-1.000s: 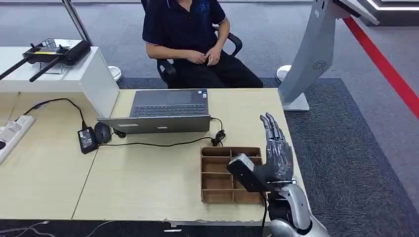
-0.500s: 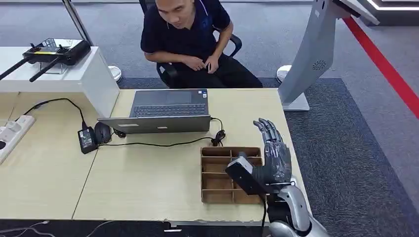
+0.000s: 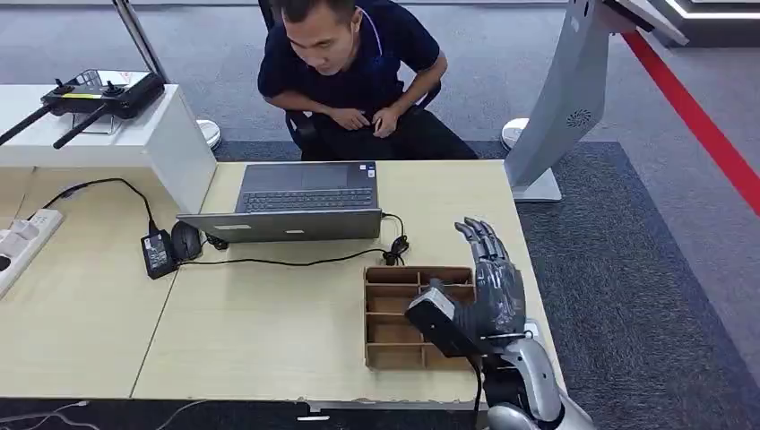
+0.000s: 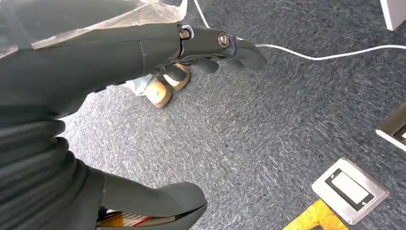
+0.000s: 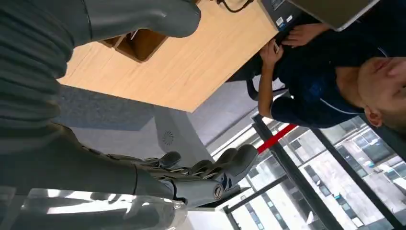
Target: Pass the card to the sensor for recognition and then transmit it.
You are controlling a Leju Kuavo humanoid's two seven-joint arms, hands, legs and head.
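A grey-carpeted office is seen, with a pale wooden table [image 3: 269, 331] carrying a wooden divider tray [image 3: 394, 315]. The right hand [image 3: 488, 287] is raised over the tray's right edge, fingers spread, nothing held. The left hand [image 4: 143, 48] hangs above the carpet, loosely extended and empty. No card can be made out; presumably it lies in the tray, hidden. A card would likely be thin, stiff, light and slippery, best pinched by an edge.

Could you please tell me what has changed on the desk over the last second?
The right hand, open and holding nothing, has sunk slightly and tipped left over the wooden tray. The person has leaned forward toward the laptop. Tray, laptop and cables have stayed put.
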